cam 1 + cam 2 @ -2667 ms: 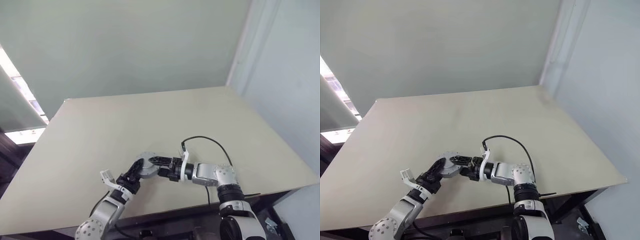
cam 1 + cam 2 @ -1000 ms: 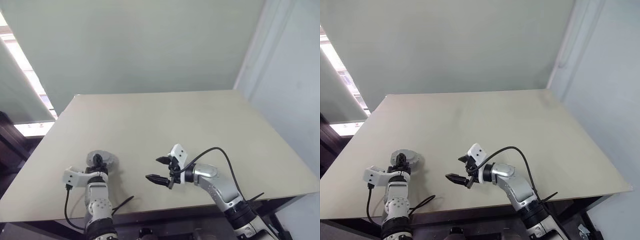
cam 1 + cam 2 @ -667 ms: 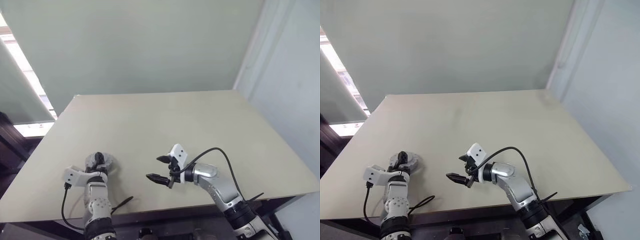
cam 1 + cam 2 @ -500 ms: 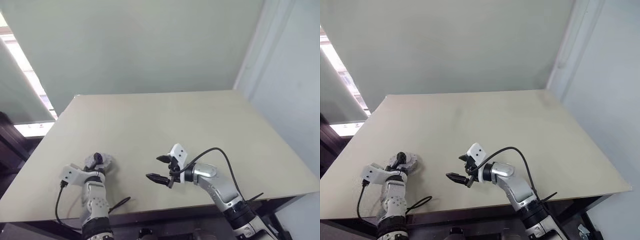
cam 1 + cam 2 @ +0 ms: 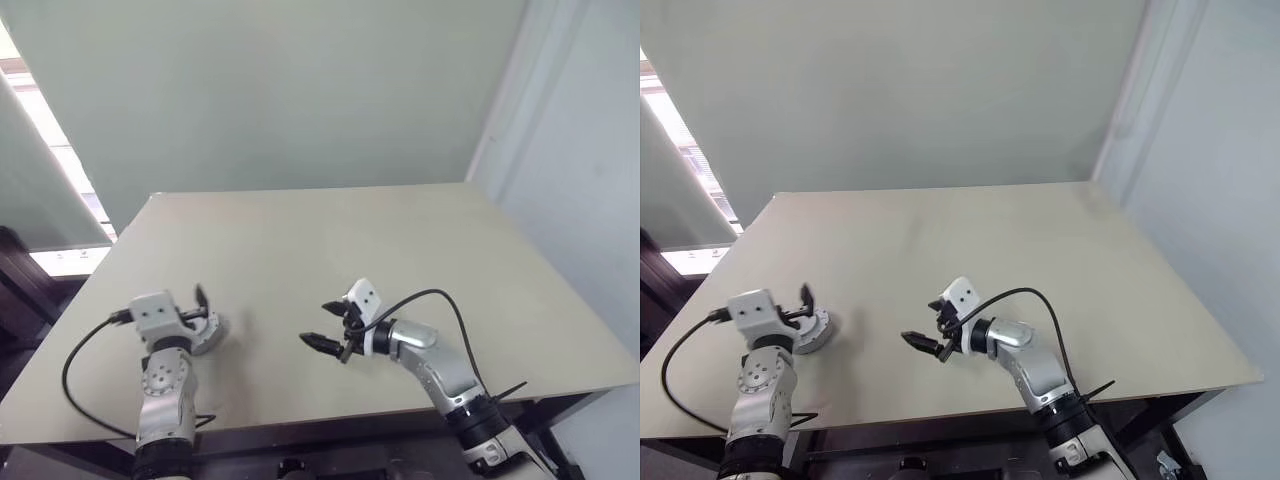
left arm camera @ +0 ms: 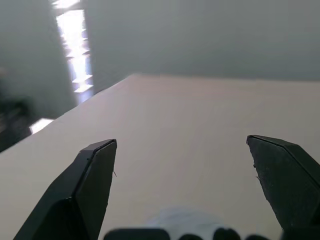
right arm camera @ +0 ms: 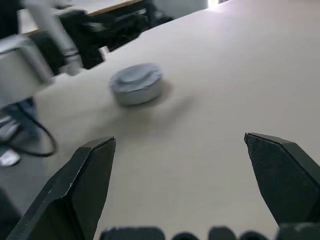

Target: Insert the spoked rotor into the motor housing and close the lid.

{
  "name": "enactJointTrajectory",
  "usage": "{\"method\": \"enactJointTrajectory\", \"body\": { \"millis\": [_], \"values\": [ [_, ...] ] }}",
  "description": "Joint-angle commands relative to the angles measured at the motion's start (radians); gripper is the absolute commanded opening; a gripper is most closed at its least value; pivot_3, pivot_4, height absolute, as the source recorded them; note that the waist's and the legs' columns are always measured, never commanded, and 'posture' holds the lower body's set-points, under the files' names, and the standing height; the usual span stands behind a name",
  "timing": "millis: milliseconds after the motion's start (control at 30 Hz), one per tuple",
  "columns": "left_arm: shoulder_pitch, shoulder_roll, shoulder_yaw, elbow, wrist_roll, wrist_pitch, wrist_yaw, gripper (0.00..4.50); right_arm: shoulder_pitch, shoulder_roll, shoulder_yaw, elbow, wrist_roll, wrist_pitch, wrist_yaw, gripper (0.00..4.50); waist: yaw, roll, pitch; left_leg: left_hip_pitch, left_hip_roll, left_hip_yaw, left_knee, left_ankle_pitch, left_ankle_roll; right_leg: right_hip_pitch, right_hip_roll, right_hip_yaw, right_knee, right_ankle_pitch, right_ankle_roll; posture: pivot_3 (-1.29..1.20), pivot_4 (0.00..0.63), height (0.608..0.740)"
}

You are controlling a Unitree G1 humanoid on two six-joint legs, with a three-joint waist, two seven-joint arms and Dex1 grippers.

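Now lid (image 7: 136, 83) closed on table (image 5: 400, 250); both claws open, empty.

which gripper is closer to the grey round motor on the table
Left. The left gripper hovers open right beside the motor, while the right gripper, also open, sits well off to the motor's right.

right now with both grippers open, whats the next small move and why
Probably draw both arms back clear. The lid looks seated on one closed grey unit on the table, and the left gripper and right gripper are open and hold nothing.
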State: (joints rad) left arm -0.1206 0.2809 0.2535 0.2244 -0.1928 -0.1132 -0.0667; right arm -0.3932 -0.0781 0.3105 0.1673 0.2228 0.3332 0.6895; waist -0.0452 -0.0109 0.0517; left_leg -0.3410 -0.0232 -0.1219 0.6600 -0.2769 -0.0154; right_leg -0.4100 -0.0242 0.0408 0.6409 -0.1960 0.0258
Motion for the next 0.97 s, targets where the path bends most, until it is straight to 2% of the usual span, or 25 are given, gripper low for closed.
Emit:
{"method": "enactJointTrajectory", "body": {
  "millis": [33, 233, 367, 600, 967],
  "values": [
    [0.013, 0.028, -0.07, -0.113, -0.023, 0.009, -0.154, 4.46, -0.04, -0.019, -0.079, 0.006, -0.002, -0.027, -0.042, 4.5, -0.001, 0.001, 0.0, 0.0, 0.0, 0.0, 0.0, 0.0, 0.0, 0.0, 0.0, 0.0, 0.0, 0.0, 0.0, 0.0, 0.0, 0.74],
    [0.049, 0.044, -0.165, -0.23, -0.09, 0.139, -0.351, 4.46, -0.015, -0.102, -0.199, -0.017, 0.012, -0.009, -0.095, 4.5, -0.004, 0.003, 0.001, 0.0, 0.0, 0.0, -0.002, 0.0, 0.0, -0.001, 0.0, 0.0, 0.0, 0.0, 0.0, 0.0, 0.0, 0.74],
    [0.068, 0.058, -0.195, -0.277, -0.121, 0.219, -0.426, 4.46, 0.042, -0.163, -0.24, -0.059, 0.004, -0.01, -0.107, 4.5, -0.004, 0.004, 0.002, 0.0, 0.0, 0.001, -0.002, 0.0, 0.001, -0.001, 0.0, 0.0, -0.001, 0.0, 0.0, 0.0, 0.0, 0.74],
    [0.081, 0.074, -0.208, -0.279, -0.111, 0.222, -0.504, 4.46, 0.16, -0.224, -0.329, -0.14, 0.023, -0.053, -0.127, 4.5, -0.005, 0.005, 0.003, 0.0, 0.001, 0.002, -0.001, 0.0, 0.001, -0.001, 0.001, 0.001, 0.0, -0.002, -0.003, 0.0, 0.0, 0.74],
    [0.079, 0.086, -0.201, -0.283, -0.106, 0.244, -0.543, 4.46, 0.208, -0.199, -0.339, -0.172, 0.026, -0.064, -0.145, 4.5, -0.005, 0.008, 0.005, 0.0, 0.002, 0.002, -0.001, 0.0, 0.001, 0.0, 0.001, 0.002, 0.0, -0.002, -0.003, 0.0, 0.0, 0.74]
  ]
}}
